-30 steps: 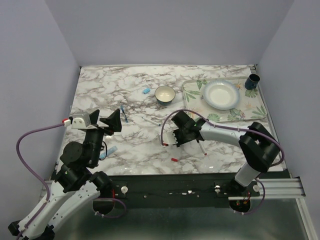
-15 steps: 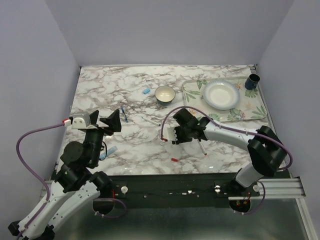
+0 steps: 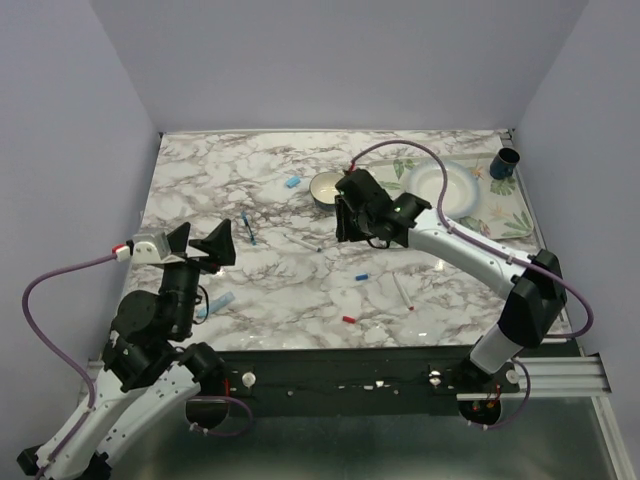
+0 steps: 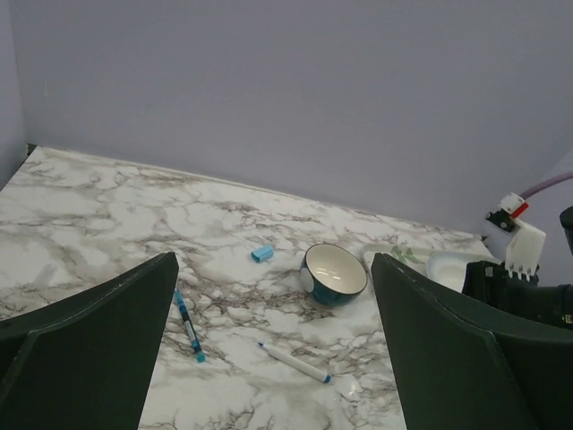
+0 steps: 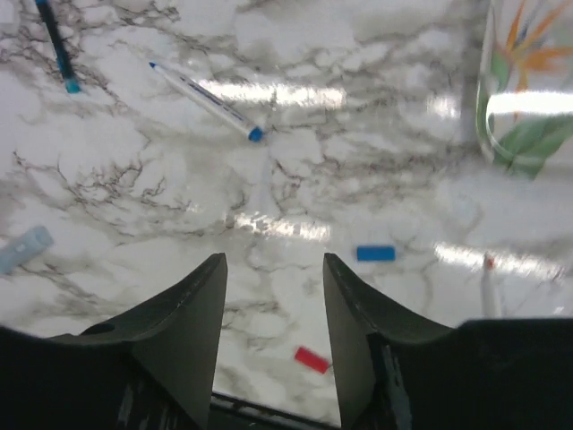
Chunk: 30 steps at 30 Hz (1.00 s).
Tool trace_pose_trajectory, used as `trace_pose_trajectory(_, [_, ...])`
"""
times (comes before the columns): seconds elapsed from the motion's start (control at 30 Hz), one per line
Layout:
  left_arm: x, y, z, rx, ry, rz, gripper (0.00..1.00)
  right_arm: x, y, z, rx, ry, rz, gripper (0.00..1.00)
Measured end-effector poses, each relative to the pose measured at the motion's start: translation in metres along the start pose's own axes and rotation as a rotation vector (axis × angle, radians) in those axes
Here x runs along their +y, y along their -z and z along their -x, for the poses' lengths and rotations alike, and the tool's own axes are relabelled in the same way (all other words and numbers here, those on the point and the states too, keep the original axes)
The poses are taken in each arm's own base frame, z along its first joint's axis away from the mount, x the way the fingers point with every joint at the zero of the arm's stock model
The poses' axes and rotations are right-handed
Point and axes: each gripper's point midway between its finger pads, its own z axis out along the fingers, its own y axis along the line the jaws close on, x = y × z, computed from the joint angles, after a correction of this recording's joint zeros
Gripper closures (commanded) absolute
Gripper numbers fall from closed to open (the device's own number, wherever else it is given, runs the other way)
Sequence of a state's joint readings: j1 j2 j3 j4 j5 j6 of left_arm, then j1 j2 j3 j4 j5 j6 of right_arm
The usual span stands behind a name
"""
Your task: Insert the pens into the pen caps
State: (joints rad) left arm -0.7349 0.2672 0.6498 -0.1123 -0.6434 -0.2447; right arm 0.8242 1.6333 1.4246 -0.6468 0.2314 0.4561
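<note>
Top external shows the white pen [image 3: 301, 242] lying slantwise just nearside of the bowl [image 3: 330, 188], closest to the right gripper [image 3: 343, 228]; left wrist shows the left gripper [image 4: 273, 260] wide open, empty; right wrist shows the right jaws partly apart, empty, pen ahead-left.

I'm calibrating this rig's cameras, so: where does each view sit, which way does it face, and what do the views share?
Top external: above and behind the robot, looking down at the marble table; left arm and right arm show.
Left wrist: high over the table's left, facing the back wall past the bowl; the open left tool frames it.
Right wrist: looks steeply down at mid-table; the right tool shows.
Shared: both wrist views see the blue-tipped white pen.
</note>
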Motion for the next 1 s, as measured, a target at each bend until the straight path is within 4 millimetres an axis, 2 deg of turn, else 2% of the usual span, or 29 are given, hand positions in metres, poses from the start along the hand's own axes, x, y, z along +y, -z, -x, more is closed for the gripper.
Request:
trace_pose_trajectory(0.07, [0.001,0.001,0.003,-0.009,0.006,0.001,0.01,-0.002,0.002,-0.013,0.043,-0.265,-0.056,0.38])
trace_pose_trajectory(0.23, [0.002,0.003,0.005,-0.017,0.011,0.005,0.01,-0.015,0.001,-0.054,0.171,-0.758,-0.223,0.44])
trace_pose_trajectory(0.37, [0.002,0.003,0.005,-0.017,0.011,0.005,0.01,-0.026,-0.004,-0.076,0.239,-0.995,-0.316,0.53])
trace_pose_trajectory(0.5, [0.003,0.003,0.005,-0.017,0.011,0.005,0.01,-0.05,-0.02,-0.119,0.322,-1.189,-0.441,0.53])
trace_pose_trajectory(0.57, [0.002,0.003,0.005,-0.017,0.011,0.005,0.01,-0.058,-0.024,-0.132,0.334,-1.251,-0.496,0.53])
trace_pose_trajectory(0.63, [0.002,0.003,0.005,-0.017,0.011,0.004,0.01,-0.058,-0.026,-0.135,0.329,-1.311,-0.521,0.53])
trace_pose_trajectory(0.83, [0.002,0.003,0.005,-0.017,0.011,0.004,0.01,-0.054,-0.037,-0.124,0.286,-1.434,-0.517,0.53])
trace_pose_trajectory(1.0, [0.002,0.003,0.005,-0.017,0.011,0.004,0.01,-0.055,-0.053,-0.131,0.298,-1.465,-0.564,0.53])
